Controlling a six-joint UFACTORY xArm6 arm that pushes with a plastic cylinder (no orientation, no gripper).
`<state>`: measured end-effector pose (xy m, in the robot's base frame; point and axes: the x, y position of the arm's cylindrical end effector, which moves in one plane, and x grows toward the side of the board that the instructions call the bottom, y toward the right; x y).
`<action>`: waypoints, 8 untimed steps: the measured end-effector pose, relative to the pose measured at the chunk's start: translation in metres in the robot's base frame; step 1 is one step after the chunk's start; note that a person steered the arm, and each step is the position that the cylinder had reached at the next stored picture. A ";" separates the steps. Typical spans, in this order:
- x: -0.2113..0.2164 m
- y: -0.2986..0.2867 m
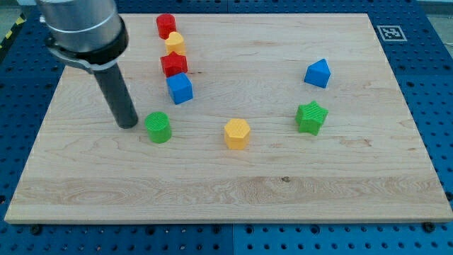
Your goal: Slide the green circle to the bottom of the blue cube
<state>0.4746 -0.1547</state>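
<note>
The green circle (158, 127) lies left of the board's middle. The blue cube (180, 88) sits just above it and slightly to its right, with a small gap between them. My tip (128, 125) rests on the board just left of the green circle, close to it but apart from it. The dark rod rises from the tip toward the view's top left.
A red star (173, 64), a yellow block (175, 43) and a red cylinder (165, 25) stand in a column above the blue cube. A yellow hexagon (237, 133), a green star (311, 117) and a second blue block (318, 73) lie to the right. The wooden board (226, 198) ends near the view's bottom.
</note>
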 end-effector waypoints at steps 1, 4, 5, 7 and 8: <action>0.010 0.027; 0.044 0.045; 0.061 0.078; 0.064 0.052; 0.064 0.044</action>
<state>0.5384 -0.1106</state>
